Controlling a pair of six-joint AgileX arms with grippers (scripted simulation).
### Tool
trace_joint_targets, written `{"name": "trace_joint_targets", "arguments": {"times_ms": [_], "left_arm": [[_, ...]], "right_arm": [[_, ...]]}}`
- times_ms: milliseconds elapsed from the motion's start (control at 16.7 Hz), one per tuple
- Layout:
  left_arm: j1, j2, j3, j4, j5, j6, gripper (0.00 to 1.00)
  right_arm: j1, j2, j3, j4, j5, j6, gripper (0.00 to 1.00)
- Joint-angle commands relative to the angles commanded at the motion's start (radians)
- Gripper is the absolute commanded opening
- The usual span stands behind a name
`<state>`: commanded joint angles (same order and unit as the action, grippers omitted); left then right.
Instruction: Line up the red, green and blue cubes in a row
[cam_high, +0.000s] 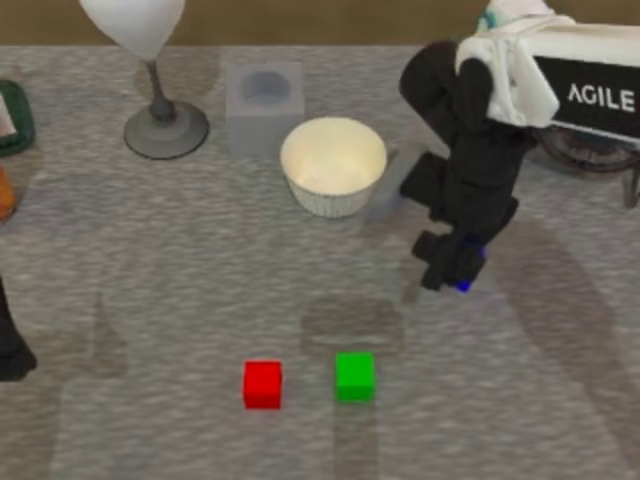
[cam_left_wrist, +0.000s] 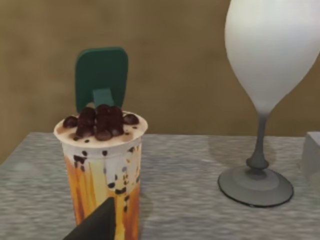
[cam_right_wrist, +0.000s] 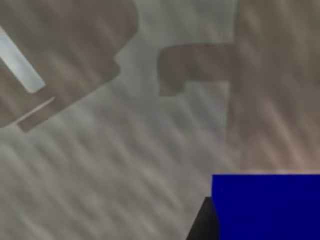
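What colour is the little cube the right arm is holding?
Deep blue. The blue cube shows best in the right wrist view, held in the right gripper.

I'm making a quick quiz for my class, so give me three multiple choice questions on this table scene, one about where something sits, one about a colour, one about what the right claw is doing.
1. Where is the green cube relative to the red cube?
A. At its right, apart from it
B. Stacked on it
C. Inside the bowl

2. What colour is the cube at the right claw?
A. Yellow
B. Blue
C. Red

3. What is the state of the right claw?
A. Open over the bowl
B. Parked off the table
C. Shut on the blue cube

Answers:
1. A, the top view shows bare table between them in the front row.
2. B, blue fills the right wrist view's corner.
3. C, the cube sits against the claw, right of the cream bowl.
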<state>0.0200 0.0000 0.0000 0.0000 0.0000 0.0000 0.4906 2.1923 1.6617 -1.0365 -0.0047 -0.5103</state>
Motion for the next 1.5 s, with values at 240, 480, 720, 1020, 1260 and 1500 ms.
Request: {"name": "trace_joint_targets", "arguments": {"times_ms": [240,480,720,1020,1260,1500], "left_arm": [[0.000,0.000,0.000,0.000,0.000,0.000,1.00],[0.000,0.000,0.000,0.000,0.000,0.000,1.00],[0.000,0.000,0.000,0.000,0.000,0.000,1.00],[0.000,0.000,0.000,0.000,0.000,0.000,1.00],[0.000,0.000,0.000,0.000,0.000,0.000,1.00],[0.000,0.000,0.000,0.000,0.000,0.000,1.00]], "right_arm": [[0.003,-0.037,0.052,-0.079,0.000,0.000,0.00],[-0.001,-0.036,0.048,-0.077,-0.001,-0.002,0.00],[0.055,-0.115,-0.044,-0.064,-0.003,-0.094,0.00],[0.166,-0.280,-0.238,-0.038,-0.008,-0.280,0.00],[0.209,-0.345,-0.311,-0.026,-0.010,-0.352,0.00],[0.204,-0.340,-0.311,-0.025,-0.010,-0.349,0.00]]}}
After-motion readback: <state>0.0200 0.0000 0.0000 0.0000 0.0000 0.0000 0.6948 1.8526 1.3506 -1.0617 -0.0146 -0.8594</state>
